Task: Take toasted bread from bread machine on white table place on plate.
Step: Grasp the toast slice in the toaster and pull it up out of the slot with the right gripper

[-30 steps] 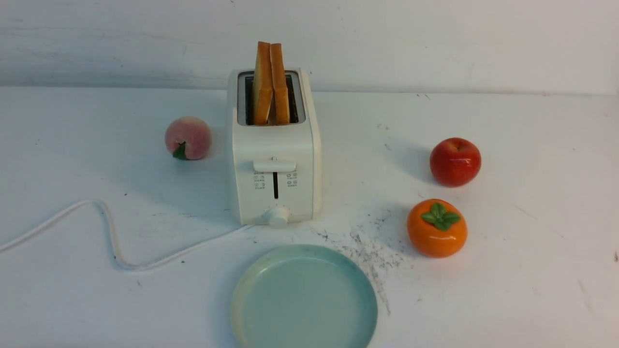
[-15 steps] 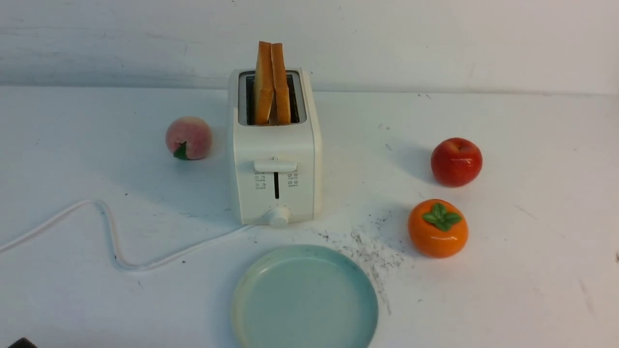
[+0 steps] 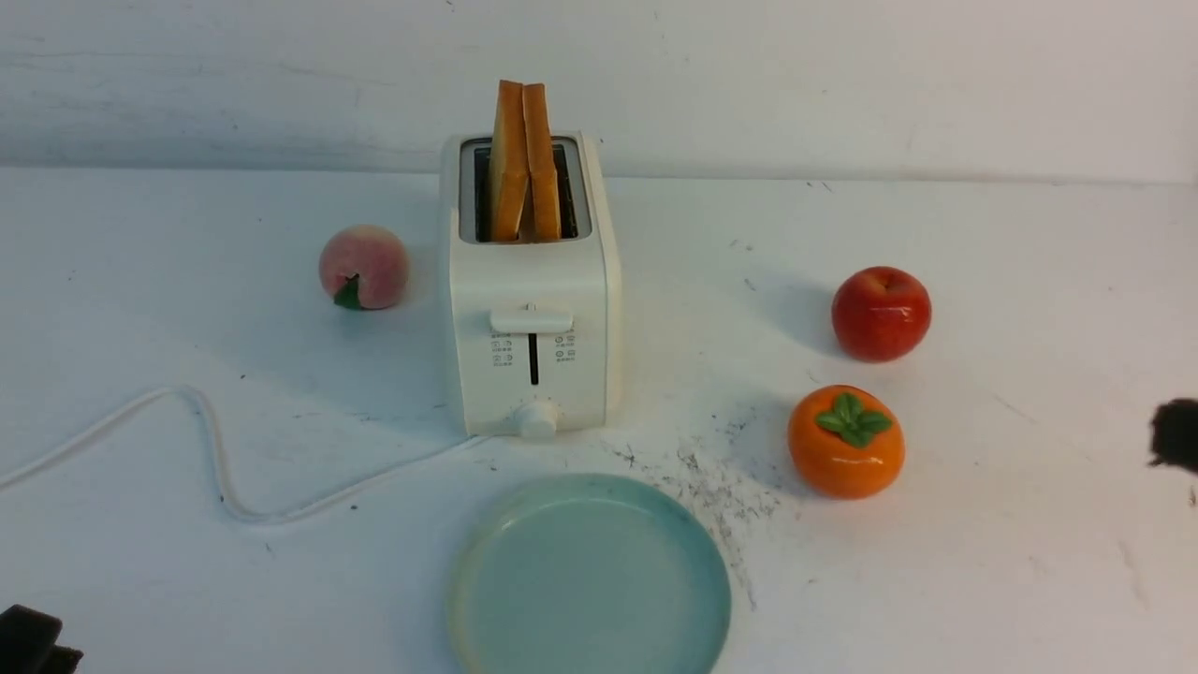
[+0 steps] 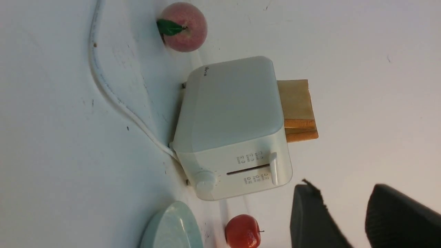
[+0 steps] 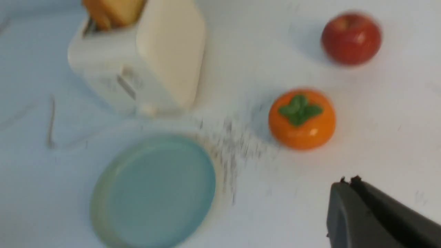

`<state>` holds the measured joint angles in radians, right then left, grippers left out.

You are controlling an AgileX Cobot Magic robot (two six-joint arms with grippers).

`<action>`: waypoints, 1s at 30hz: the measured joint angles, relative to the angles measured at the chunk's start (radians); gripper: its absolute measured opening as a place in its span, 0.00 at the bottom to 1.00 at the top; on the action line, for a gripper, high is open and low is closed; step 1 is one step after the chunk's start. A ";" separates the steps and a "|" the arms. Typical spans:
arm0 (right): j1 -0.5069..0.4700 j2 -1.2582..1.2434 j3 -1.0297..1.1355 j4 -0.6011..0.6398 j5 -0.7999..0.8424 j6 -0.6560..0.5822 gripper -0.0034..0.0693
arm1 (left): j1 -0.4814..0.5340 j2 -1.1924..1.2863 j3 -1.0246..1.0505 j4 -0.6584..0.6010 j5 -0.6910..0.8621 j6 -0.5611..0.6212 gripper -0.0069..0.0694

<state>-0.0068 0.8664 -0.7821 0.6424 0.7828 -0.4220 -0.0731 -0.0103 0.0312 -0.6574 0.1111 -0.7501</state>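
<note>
Two slices of toasted bread (image 3: 524,159) stand upright, leaning together, in the slots of the cream-white bread machine (image 3: 532,318) at the middle of the white table (image 3: 1029,281). The pale blue-green plate (image 3: 590,580) lies empty in front of it. My left gripper (image 4: 344,196) is open and empty, just entering the front view at the bottom left (image 3: 28,641), far from the toaster. My right gripper (image 5: 348,182) is shut and empty, showing at the right edge of the front view (image 3: 1175,435), right of the fruit. The bread (image 4: 296,110) and the toaster (image 4: 231,124) show in the left wrist view.
A peach (image 3: 363,267) sits left of the toaster. A red apple (image 3: 881,313) and an orange persimmon (image 3: 845,441) sit to its right. The white cord (image 3: 215,459) snakes across the table to the left. Dark crumbs (image 3: 721,487) lie between plate and persimmon.
My left gripper has come further into the bottom left corner of the front view. My right gripper has appeared at the right edge. Toast, toaster and plate have not moved.
</note>
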 joint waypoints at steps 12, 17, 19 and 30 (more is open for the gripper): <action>0.204 0.443 -0.398 0.116 0.243 -0.141 0.04 | 0.000 0.012 -0.328 -0.076 0.042 0.256 0.07; 0.370 0.571 -0.587 -0.099 0.239 0.071 0.04 | 0.000 0.173 -0.505 -0.070 0.244 0.378 0.07; 0.468 0.663 -0.695 -0.274 0.230 0.213 0.04 | 0.000 0.316 -0.572 -0.056 0.433 0.438 0.07; 0.648 1.050 -1.100 -0.687 0.148 0.567 0.12 | 0.000 0.787 -0.661 -0.028 0.829 0.613 0.07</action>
<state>0.6412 1.9164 -1.8817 -0.0451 0.9305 0.1454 -0.0734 0.7762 -0.6295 -0.6858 0.9406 -0.1370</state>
